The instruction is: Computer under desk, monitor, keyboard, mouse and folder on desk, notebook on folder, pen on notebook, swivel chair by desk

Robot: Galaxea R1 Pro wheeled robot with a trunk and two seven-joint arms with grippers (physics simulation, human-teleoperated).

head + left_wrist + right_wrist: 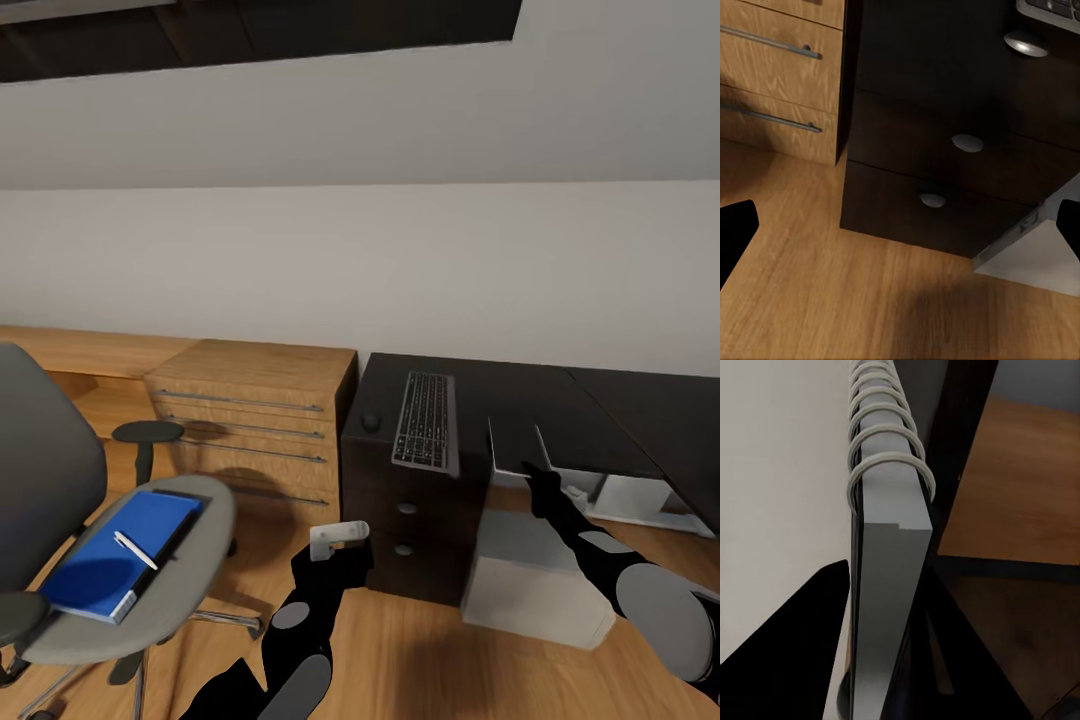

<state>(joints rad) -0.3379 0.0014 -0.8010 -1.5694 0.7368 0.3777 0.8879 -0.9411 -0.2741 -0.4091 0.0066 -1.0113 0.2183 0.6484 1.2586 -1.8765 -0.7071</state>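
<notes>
You've got the notebook (pixel 889 577) in your right gripper (pixel 881 660), and the right wrist view shows it well: both dark fingers are pressed onto its faces, pinching it edge-on, with the spiral binding running away from the fingers. It's a thin, black-covered book with pale wire loops, stiff enough to stand up in the grip, and I'd judge it light. In the head view the notebook (pixel 517 443) sits just above the dark desk (pixel 640 415), to the right of the keyboard (pixel 427 420). Mind that the covers are probably smooth, so a pinch near one end could let it swivel. Hold it mid-length, away from the wire, which might snag.

The blue folder (pixel 115 550) lies on the swivel chair (pixel 150 590), well to the left of the desk, with the pen (pixel 135 550) across it, white and slim. The folder looks flat and broad, likely floppy at the corners, so take it by a long edge hanging over the seat. The pen will roll, so pick it off first.

Your left gripper (pixel 338 540) hangs low in front of the desk's drawers (pixel 960 142), its fingers spread wide and holding nothing. The small dark mouse (pixel 371 421) rests on the desk just left of the keyboard.
</notes>
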